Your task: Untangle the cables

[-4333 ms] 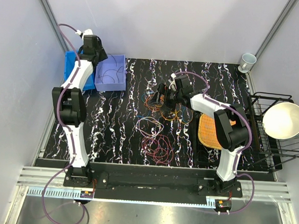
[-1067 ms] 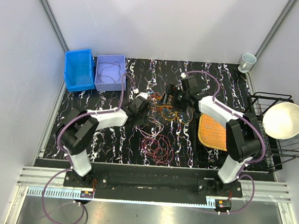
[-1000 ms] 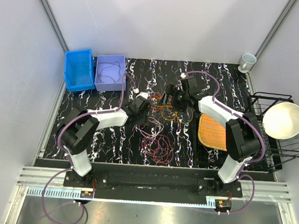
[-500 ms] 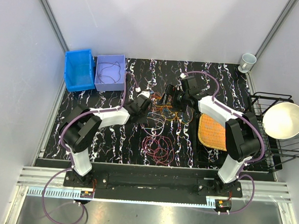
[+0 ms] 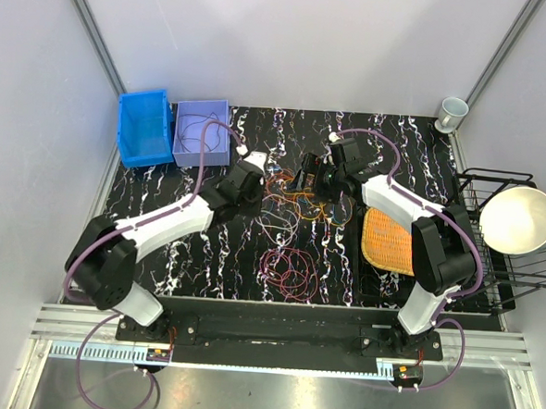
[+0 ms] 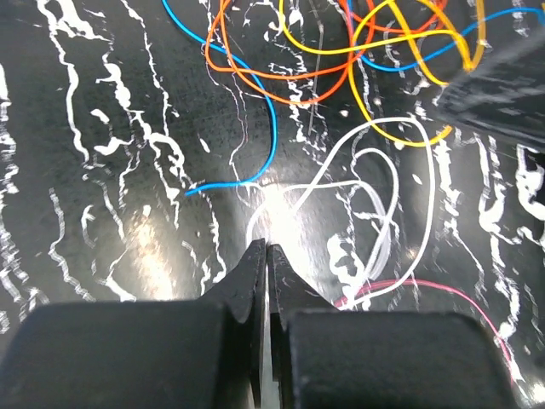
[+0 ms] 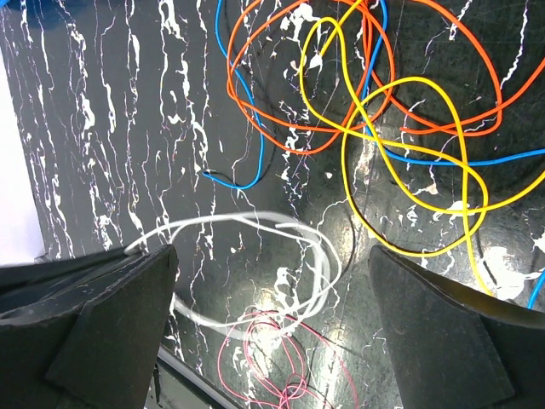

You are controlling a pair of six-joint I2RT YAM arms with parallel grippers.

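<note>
The cables lie mid-table. An orange, yellow and blue tangle [image 5: 288,189] [image 7: 358,111] [image 6: 341,43] sits under my right gripper [image 5: 304,180] [image 7: 272,256], whose jaws stand wide open around nothing. A whitish cable [image 5: 281,219] [image 6: 400,213] [image 7: 324,256] runs from beside the tangle to the tips of my left gripper [image 5: 258,196] [image 6: 265,249], which is shut on it. The magenta-red cable [image 5: 289,270] [image 7: 272,366] lies coiled nearer the arms' bases, with one strand crossing the whitish loop.
At the back left stand a blue bin [image 5: 143,132] and a purple bin [image 5: 224,132] holding a thin dark cable. To the right lie an orange woven mat [image 5: 387,239], a black wire rack [image 5: 483,185] with a bowl [image 5: 518,219], and a cup [image 5: 452,111].
My left gripper has moved from the bins to the cables and shut on the whitish cable. The right arm has shifted a little to the right.
</note>
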